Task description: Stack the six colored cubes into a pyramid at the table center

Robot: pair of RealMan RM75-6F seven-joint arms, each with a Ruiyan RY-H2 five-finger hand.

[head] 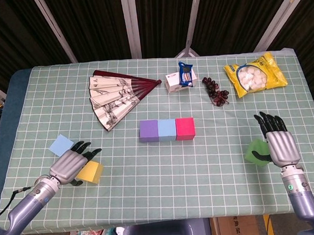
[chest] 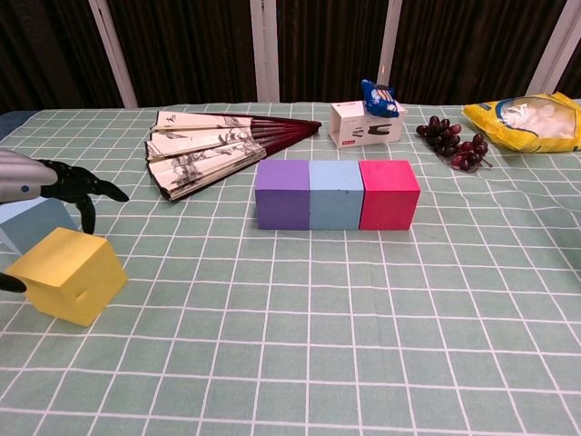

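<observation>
A purple cube (head: 149,131), a pale blue cube (head: 167,130) and a pink cube (head: 185,129) stand touching in a row at the table centre, seen again in the chest view as purple (chest: 282,194), pale blue (chest: 335,194) and pink (chest: 388,194). A yellow cube (head: 91,172) (chest: 68,275) lies at the near left. My left hand (head: 69,167) (chest: 41,179) hovers over its left side, fingers spread, thumb low beside it. Another light blue cube (head: 61,144) (chest: 32,224) sits behind. My right hand (head: 279,145) hovers open beside the green cube (head: 255,152), thumb against it.
A folding fan (head: 114,96) lies at the back left. A small white box with a blue packet (head: 179,80), dark grapes (head: 216,91) and a yellow snack bag (head: 255,74) line the far side. The table's near edge runs just below both hands.
</observation>
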